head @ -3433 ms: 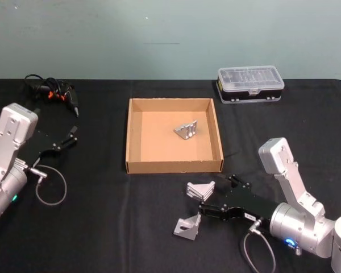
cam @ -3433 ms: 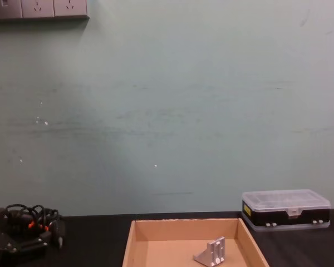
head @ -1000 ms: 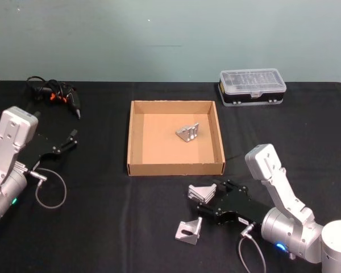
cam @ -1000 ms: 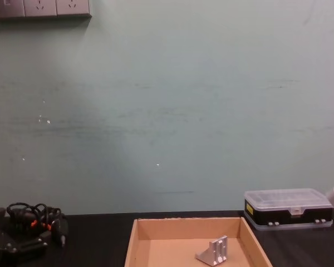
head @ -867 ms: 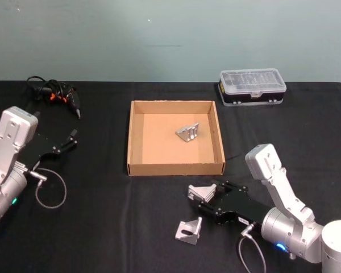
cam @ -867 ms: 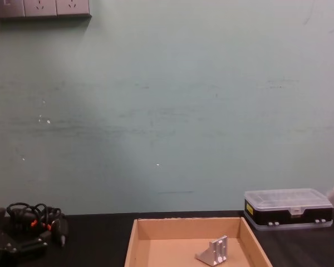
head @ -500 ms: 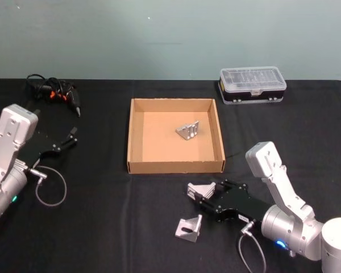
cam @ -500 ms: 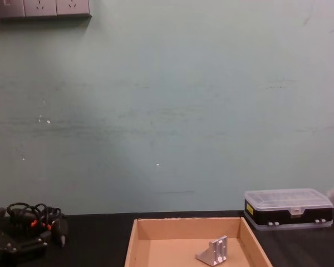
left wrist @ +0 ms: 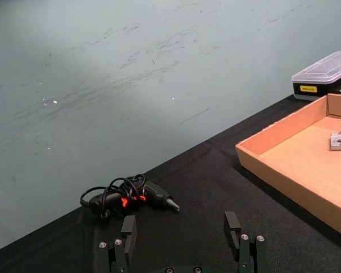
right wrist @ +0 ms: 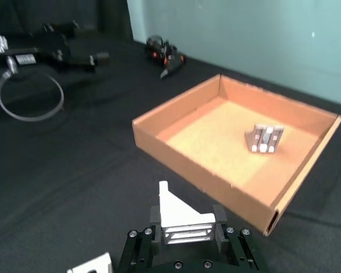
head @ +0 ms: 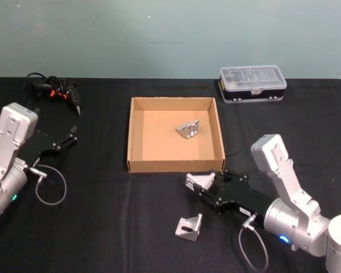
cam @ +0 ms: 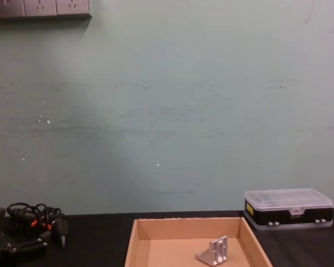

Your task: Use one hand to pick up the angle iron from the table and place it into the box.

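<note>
Right hand (head: 203, 186): clamped on angle iron (head: 200, 180), held just short of box (head: 173, 166) near wall, seemingly to clear it.
Left hand (head: 70, 136): spread apart, parked idle over bench (head: 102, 222) left side.

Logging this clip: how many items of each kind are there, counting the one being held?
Angle irons: 3 (boxed iron, held iron, loose iron)
Box: 1
Plastic case: 1
Corded tool: 1
Total: 6
</note>
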Robot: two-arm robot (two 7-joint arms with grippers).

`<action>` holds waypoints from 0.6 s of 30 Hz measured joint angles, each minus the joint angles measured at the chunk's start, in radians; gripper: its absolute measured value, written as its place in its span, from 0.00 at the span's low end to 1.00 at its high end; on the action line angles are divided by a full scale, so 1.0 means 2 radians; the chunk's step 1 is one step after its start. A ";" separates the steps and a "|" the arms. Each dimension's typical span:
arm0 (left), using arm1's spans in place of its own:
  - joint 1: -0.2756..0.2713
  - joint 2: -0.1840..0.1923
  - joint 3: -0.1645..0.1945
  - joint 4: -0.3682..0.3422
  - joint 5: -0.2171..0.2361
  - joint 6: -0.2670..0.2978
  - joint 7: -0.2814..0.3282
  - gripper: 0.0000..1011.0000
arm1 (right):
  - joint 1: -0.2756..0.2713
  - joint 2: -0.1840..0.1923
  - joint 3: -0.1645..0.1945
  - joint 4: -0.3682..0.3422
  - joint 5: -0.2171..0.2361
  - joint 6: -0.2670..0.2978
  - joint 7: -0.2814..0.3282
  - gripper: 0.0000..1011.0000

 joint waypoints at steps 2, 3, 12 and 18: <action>0.000 0.000 0.000 0.000 0.000 0.000 0.000 1.00 | -0.002 0.002 0.003 -0.009 0.001 0.000 0.000 0.53; 0.000 0.000 0.000 0.000 0.000 0.000 0.000 1.00 | -0.004 0.003 0.006 -0.017 0.002 0.001 0.001 0.53; 0.000 0.000 0.000 0.000 0.000 0.000 0.000 1.00 | 0.031 0.000 0.009 -0.038 0.007 0.029 0.008 0.53; 0.000 0.000 0.000 0.000 0.000 0.000 0.000 1.00 | 0.087 -0.020 -0.005 0.000 0.007 0.050 0.016 0.53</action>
